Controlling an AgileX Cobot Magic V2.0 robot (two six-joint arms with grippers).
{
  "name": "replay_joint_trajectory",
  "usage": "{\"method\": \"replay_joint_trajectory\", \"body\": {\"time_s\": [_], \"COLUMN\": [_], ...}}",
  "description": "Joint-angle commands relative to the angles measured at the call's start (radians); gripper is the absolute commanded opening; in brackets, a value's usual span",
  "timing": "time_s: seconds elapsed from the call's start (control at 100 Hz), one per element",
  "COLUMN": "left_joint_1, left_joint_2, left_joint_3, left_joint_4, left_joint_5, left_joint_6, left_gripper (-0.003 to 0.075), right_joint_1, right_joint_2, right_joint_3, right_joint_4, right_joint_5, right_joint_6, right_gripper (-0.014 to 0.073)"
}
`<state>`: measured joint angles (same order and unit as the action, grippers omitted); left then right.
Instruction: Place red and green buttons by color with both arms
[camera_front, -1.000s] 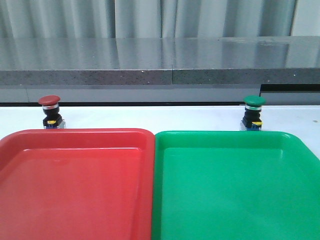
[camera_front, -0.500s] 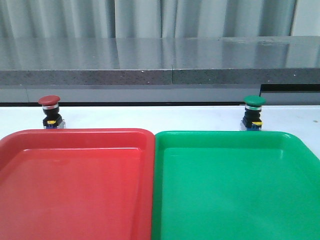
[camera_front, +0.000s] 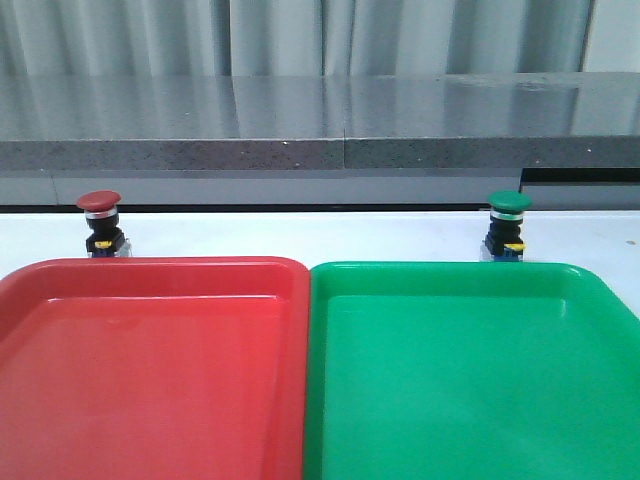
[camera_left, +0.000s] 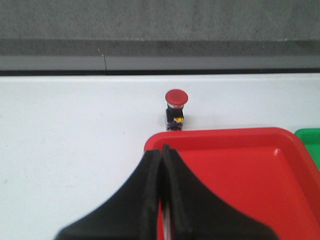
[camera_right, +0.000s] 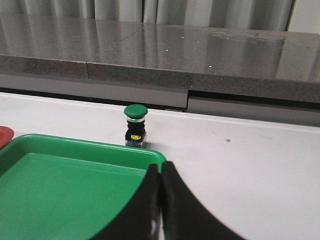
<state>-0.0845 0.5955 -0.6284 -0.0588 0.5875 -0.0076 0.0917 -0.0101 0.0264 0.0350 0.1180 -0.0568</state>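
One red button (camera_front: 98, 222) and one green button (camera_front: 507, 226) stand upright on the white table (camera_front: 300, 235), each just behind the far edge of its matching tray: one red tray (camera_front: 150, 370), one green tray (camera_front: 470, 370). The left gripper (camera_left: 161, 155) and the right gripper (camera_right: 160, 170) both have their fingers pressed together and hold nothing.
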Motion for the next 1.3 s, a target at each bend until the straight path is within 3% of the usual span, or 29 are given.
{"method": "replay_joint_trajectory", "body": {"time_s": [0.0, 0.26, 0.33, 0.43, 0.6, 0.67, 1.02, 1.29], "left_joint_1": [-0.005, -0.005, -0.005, -0.005, -0.005, -0.005, -0.007, -0.013], "left_joint_2": [0.079, 0.206, 0.214, 0.222, 0.222, 0.222, 0.243, 0.472], "left_joint_3": [-0.075, -0.099, -0.099, -0.099, -0.099, -0.099, -0.132, -0.314], "left_joint_4": [-0.021, -0.028, -0.030, -0.030, -0.030, -0.030, -0.037, -0.071], "left_joint_5": [-0.008, 0.011, 0.016, 0.028, 0.031, 0.031, -0.012, -0.011], "left_joint_6": [-0.012, -0.012, -0.012, -0.012, -0.012, -0.012, -0.012, -0.008], "left_gripper": [-0.0019, -0.0016, 0.0021, 0.0179, 0.0624, 0.0702, 0.0638, 0.0638], "right_joint_1": [-0.006, -0.006, -0.006, -0.006, -0.006, -0.006, -0.006, -0.006], "right_joint_2": [-0.022, -0.022, -0.022, -0.022, -0.022, -0.022, -0.022, -0.022], "right_joint_3": [-0.014, -0.014, -0.014, -0.014, -0.014, -0.014, -0.014, -0.014], "right_joint_4": [-0.005, -0.005, -0.005, -0.005, -0.005, -0.005, -0.005, -0.005], "right_joint_5": [-0.081, -0.081, -0.081, -0.081, -0.081, -0.081, -0.081, -0.081], "right_joint_6": [-0.002, -0.002, -0.002, -0.002, -0.002, -0.002, -0.002, -0.002], "right_gripper": [-0.0067, -0.0067, -0.0067, -0.0067, -0.0067, -0.0067, -0.0067, -0.0067]}}
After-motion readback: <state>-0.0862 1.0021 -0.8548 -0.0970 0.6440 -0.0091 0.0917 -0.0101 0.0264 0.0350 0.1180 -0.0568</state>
